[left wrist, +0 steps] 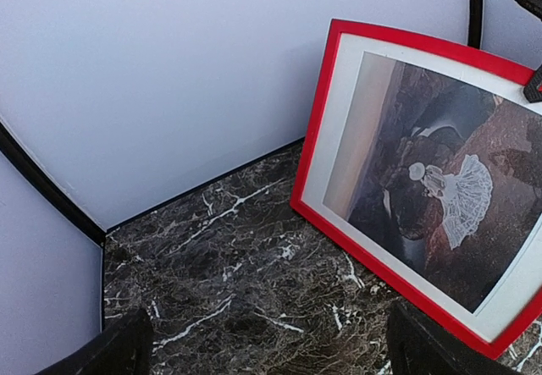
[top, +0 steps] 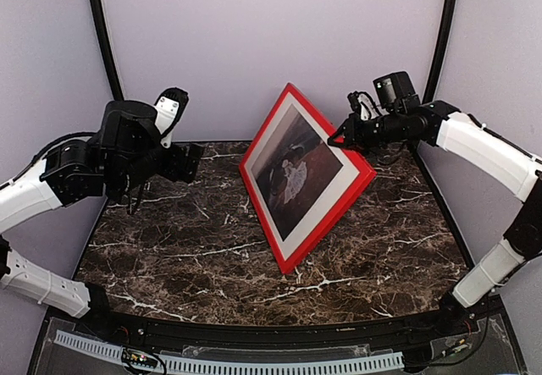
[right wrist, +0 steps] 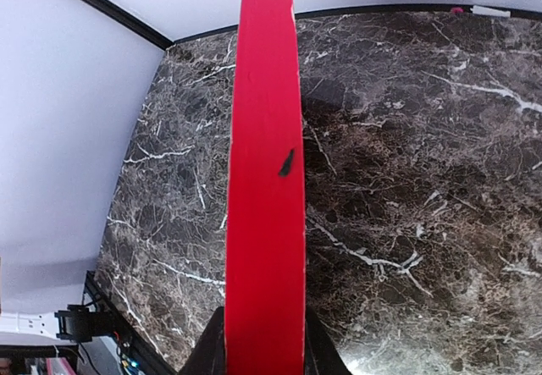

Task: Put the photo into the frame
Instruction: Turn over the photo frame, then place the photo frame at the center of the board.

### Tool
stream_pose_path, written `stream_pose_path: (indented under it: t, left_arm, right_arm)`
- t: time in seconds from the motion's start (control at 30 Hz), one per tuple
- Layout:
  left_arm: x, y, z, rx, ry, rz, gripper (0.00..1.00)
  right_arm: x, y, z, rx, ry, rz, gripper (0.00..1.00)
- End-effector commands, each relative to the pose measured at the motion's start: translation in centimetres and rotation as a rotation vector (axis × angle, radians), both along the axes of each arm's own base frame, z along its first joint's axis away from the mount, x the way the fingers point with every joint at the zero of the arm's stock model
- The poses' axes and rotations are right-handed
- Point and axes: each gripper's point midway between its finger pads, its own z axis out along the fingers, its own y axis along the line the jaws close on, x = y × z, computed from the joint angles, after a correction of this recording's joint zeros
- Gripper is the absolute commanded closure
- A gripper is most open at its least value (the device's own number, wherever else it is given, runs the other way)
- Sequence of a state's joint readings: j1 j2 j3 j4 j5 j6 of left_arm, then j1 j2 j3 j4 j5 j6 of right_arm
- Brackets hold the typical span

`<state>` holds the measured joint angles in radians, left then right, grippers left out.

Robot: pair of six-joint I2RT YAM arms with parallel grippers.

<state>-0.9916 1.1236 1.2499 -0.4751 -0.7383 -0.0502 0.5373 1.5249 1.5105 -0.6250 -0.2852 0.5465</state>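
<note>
With the left claw (top: 188,162) spread at nine o'clock, only the right claw (top: 339,138) pinches the tilted frame (top: 327,219), which could slip and topple.

No word, number or brand can be read anywhere. The photo (top: 296,176) and its red frame (top: 327,223) show no lettering.

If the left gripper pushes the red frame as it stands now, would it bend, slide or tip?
The frame is probably stiff: its rails look straight though the right gripper pinches only one upper rail. It would likely tip easily, standing tilted on a thin lower edge. The glossy marble table may let that edge slide.
</note>
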Motion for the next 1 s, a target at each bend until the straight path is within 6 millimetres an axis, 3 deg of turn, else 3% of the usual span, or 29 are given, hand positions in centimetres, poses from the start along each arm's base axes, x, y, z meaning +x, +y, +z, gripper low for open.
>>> stream_pose_path:
  t: [0.0, 0.23, 0.53, 0.7, 0.97]
  left_arm:
    - [0.7, -1.1, -1.4, -0.061, 0.028, 0.001, 0.01]
    - [1.2, -3.3, -5.0, -0.046, 0.097, -0.039, 0.01]
    - [1.2, -4.3, -8.2, -0.063, 0.158, -0.057, 0.01]
    - [1.1, -4.5, -8.8, -0.066, 0.174, -0.062, 0.02]
    - [1.1, -4.7, -9.2, -0.058, 0.184, -0.073, 0.02]
  right_arm:
    - [0.9, 0.5, 3.9, 0.257, -0.103, -0.033, 1.00]
    - [-0.1, 0.4, -0.9, 0.431, 0.001, -0.087, 0.96]
    - [-1.5, -1.1, -7.0, 0.520, 0.110, -0.202, 0.94]
    - [-2.6, -1.6, -10.4, 0.537, 0.169, -0.234, 0.90]
    - [-3.9, -2.2, -13.6, 0.562, 0.225, -0.255, 0.76]
